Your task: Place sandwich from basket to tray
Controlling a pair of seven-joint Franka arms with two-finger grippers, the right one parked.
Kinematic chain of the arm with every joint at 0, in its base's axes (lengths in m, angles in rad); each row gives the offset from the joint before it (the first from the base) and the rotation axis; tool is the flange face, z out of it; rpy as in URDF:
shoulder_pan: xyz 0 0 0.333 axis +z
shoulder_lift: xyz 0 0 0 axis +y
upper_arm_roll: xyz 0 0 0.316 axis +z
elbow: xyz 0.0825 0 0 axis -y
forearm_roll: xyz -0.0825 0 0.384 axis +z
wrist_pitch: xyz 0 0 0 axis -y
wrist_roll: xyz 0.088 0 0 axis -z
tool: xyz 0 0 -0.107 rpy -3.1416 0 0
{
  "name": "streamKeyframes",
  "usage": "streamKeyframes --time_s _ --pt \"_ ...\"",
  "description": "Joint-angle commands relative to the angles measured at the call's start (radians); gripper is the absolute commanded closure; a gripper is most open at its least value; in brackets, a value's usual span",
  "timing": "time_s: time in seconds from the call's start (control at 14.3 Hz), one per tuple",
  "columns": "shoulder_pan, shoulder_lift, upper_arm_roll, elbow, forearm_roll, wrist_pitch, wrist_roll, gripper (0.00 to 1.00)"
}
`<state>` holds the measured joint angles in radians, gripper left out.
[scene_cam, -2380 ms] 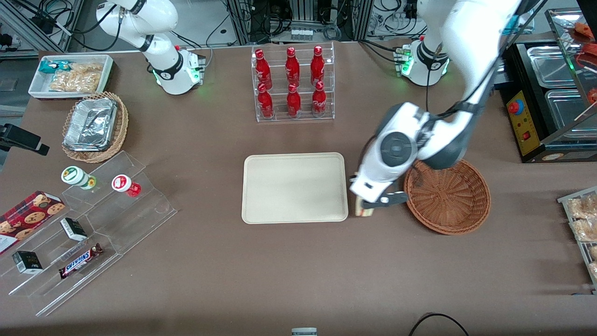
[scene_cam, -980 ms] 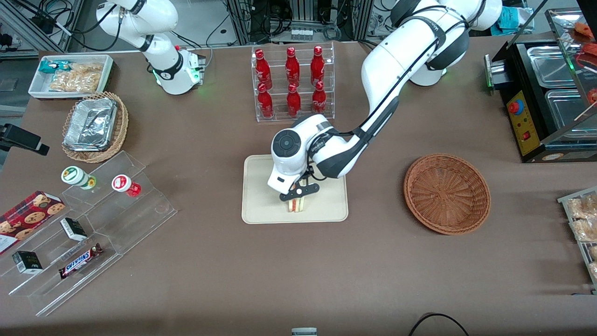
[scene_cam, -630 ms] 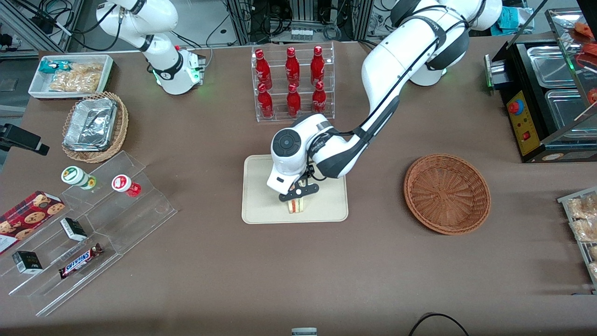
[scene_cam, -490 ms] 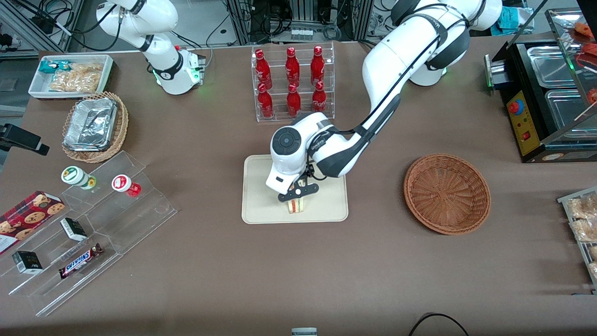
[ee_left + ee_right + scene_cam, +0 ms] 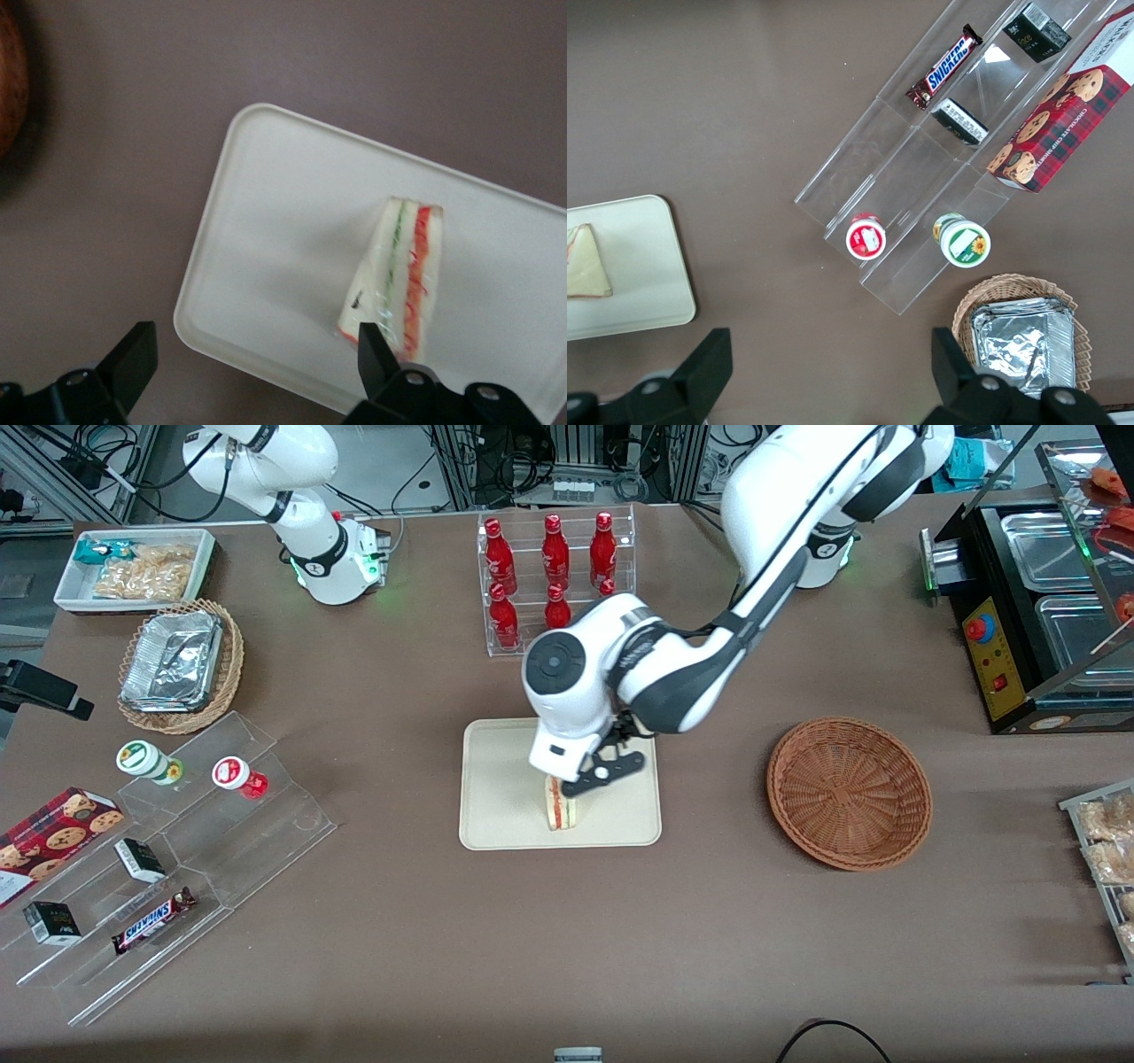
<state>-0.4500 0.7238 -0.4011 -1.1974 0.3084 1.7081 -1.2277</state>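
Note:
The sandwich stands on its edge on the cream tray, near the tray's middle, with its red and green filling layers showing. My gripper hovers well above the sandwich, off toward the basket and slightly farther from the camera. It is open, its black fingers wide apart with nothing between them. The reddish-brown basket sits beside the tray toward the working arm's end, with nothing inside it.
A clear rack of red bottles stands farther from the camera than the tray. Toward the parked arm's end are a stepped acrylic shelf with snacks, a tan wicker basket of foil trays and a white snack bin.
The gripper carried the sandwich from beside the basket onto the tray, then let it go and rose. The sandwich stays on the tray.

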Motion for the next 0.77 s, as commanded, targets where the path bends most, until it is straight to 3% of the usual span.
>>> streamKeyframes --time_s 0.0,0.7 --pt "0.112 -0.15 -0.01 -0.198 0.005 0.024 0.071 0.0" --pt "0.434 -0.567 -0.009 -0.592 -0.222 0.015 0.567 0.0"
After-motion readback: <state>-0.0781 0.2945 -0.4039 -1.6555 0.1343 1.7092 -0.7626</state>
